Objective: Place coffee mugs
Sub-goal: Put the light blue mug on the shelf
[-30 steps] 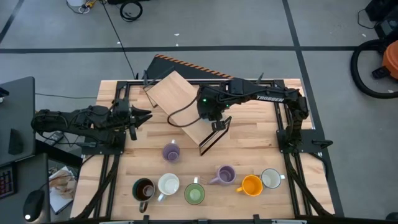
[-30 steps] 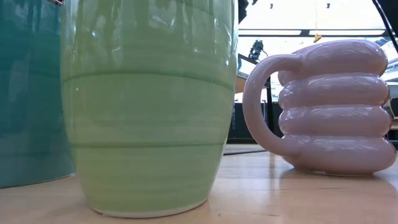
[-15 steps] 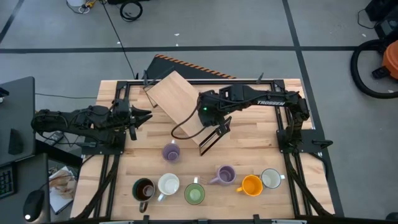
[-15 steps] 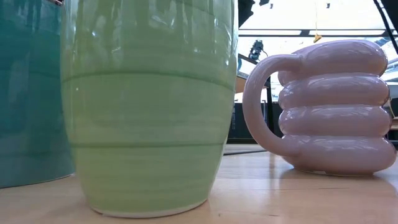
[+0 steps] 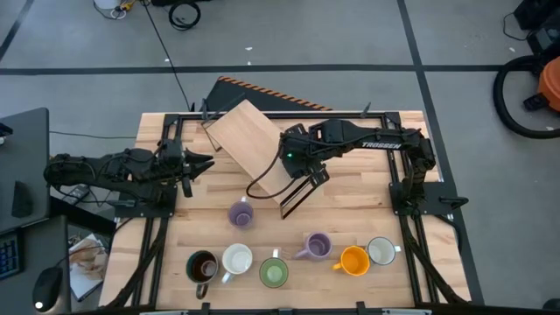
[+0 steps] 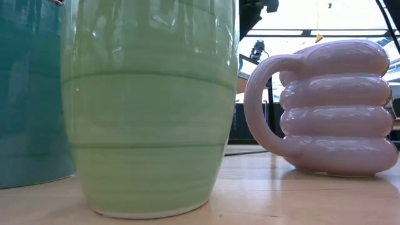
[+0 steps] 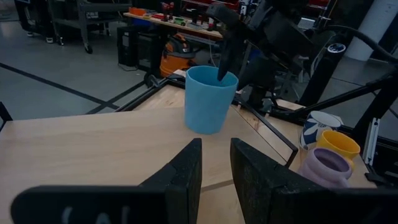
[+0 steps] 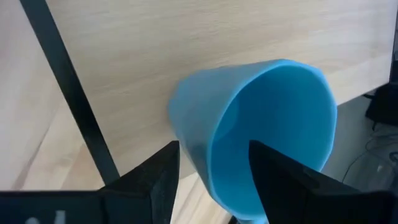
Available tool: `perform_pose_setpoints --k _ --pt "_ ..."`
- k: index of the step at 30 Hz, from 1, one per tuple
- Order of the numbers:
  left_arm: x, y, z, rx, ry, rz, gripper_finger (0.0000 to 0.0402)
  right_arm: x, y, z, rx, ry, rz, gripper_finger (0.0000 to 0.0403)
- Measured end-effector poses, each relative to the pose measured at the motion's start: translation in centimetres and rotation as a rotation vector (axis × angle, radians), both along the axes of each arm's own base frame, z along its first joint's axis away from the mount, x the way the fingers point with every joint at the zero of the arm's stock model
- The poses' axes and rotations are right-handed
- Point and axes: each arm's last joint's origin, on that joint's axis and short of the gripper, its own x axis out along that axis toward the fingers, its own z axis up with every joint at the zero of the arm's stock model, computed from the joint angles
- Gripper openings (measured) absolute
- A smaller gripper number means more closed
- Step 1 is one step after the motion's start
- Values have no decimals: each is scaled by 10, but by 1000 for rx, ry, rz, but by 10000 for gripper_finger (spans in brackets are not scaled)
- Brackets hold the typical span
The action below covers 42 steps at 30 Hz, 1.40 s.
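Observation:
A blue mug [image 7: 210, 99] stands upright on light wood; in the high view my right arm hides it. My right gripper [image 8: 214, 168] is open above it and points steeply down. One finger [image 7: 224, 62] is inside the mug and the other [image 8: 158, 174] outside its wall. Along the table's near edge stand a dark brown mug [image 5: 202, 265], two white mugs [image 5: 237, 260] [image 5: 381, 251], a green mug [image 5: 274, 273], a lilac mug [image 5: 315, 246] and an orange mug [image 5: 353, 261]. Another lilac mug [image 5: 241, 213] stands mid-table. My left gripper [image 5: 208, 164] waits at the left, open on nothing. My right gripper straddles the blue mug's wall at the rim [image 8: 211, 146] from above. A gap shows between the inner finger [image 8: 280, 174] and the wall. Whether the outer finger touches the mug, I cannot tell. The mug stands on its base on the wood.
A light wooden shelf [image 5: 249, 136] with a dark-edged side panel [image 5: 297, 197] sits askew at the table's far middle. Black frame rails [image 5: 407, 188] run along both sides. The green mug [image 6: 150, 106] and a ribbed lilac mug [image 6: 331, 106] fill the low view.
My right gripper has rolled at the wrist above the shelf panel and shifted slightly toward the table's right. Its cable loop has swung with it. My left arm and the mugs on the table have kept still.

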Motion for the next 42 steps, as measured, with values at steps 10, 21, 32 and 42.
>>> perform_pose_setpoints --k 10,21,32,42 --pt "0 0 0 -1 1 -7 89 4 -14 2 6 -33 39 188" --pt "0 0 -1 0 8 -7 89 10 -32 5 29 -99 112 177" --pt "0 0 -1 14 11 -9 89 10 -40 5 23 -93 175 177" --pt "0 0 -1 15 11 -10 89 8 -50 5 -19 -54 334 177"
